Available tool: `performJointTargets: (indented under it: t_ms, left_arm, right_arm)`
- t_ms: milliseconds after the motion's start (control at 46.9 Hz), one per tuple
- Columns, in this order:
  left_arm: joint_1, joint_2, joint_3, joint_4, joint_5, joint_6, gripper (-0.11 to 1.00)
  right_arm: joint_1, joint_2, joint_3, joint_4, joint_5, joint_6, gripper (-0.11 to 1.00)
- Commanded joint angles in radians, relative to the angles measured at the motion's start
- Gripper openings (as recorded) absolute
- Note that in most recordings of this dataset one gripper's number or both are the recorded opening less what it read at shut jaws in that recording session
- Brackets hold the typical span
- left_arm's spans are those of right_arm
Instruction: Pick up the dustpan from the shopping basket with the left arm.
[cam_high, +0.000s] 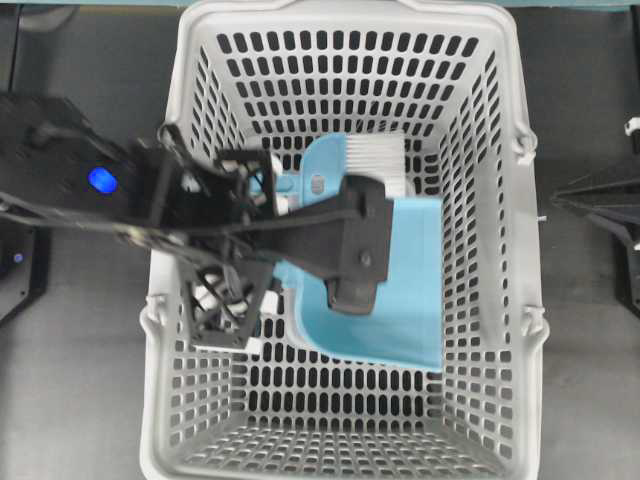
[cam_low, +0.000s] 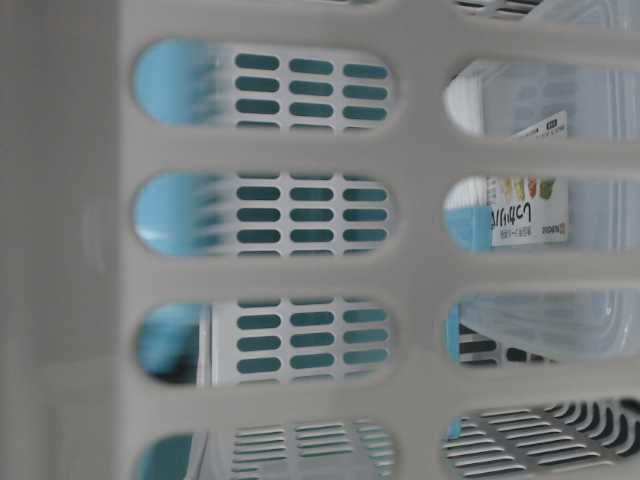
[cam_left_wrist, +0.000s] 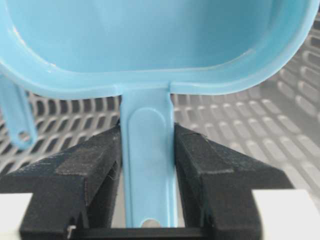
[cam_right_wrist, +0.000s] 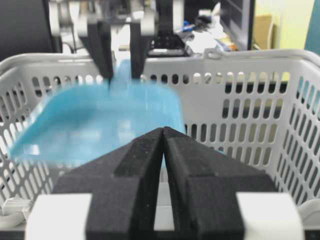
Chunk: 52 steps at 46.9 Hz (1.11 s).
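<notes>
The light blue dustpan (cam_high: 400, 285) is inside the grey shopping basket (cam_high: 340, 15). My left gripper (cam_high: 262, 285) reaches down into the basket and is shut on the dustpan's thin handle (cam_left_wrist: 147, 160), with a black finger pressed on each side. The pan (cam_left_wrist: 150, 45) hangs beyond the fingertips, clear of the slotted floor (cam_left_wrist: 280, 125). In the right wrist view the left gripper (cam_right_wrist: 121, 75) holds the tilted, blurred pan (cam_right_wrist: 100, 120) from above. My right gripper (cam_right_wrist: 163, 131) is shut and empty, outside the basket's right wall (cam_high: 565, 203).
A blue hand brush with white bristles (cam_high: 375, 165) lies at the back of the basket beside the pan; its thin handle with a hole shows in the left wrist view (cam_left_wrist: 17, 117). The arm comes in over the basket's left wall. A clear labelled container (cam_low: 530, 200) shows through the slots.
</notes>
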<state>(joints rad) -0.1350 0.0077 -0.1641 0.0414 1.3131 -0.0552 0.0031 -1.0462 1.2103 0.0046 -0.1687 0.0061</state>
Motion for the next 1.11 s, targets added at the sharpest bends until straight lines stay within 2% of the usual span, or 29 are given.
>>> performJointTargets:
  t_ms: [0, 128, 384, 1088]
  left_arm:
    - [0.018, -0.028, -0.107, 0.003, 0.078, -0.002, 0.31]
    - [0.026, -0.015, -0.143, 0.003, 0.133, -0.002, 0.31]
    - [0.026, -0.017, -0.133, 0.003, 0.100, -0.006, 0.31]
    - [0.021, -0.015, -0.130, 0.003, 0.100, -0.017, 0.31]
  right_arm:
    - [0.002, 0.000, -0.008, 0.003, 0.002, 0.000, 0.00]
    - [0.002, 0.000, -0.006, 0.005, 0.003, 0.000, 0.00]
    - [0.002, -0.002, -0.006, 0.006, 0.003, 0.002, 0.00]
    - [0.002, 0.000, -0.006, 0.008, 0.003, 0.002, 0.00]
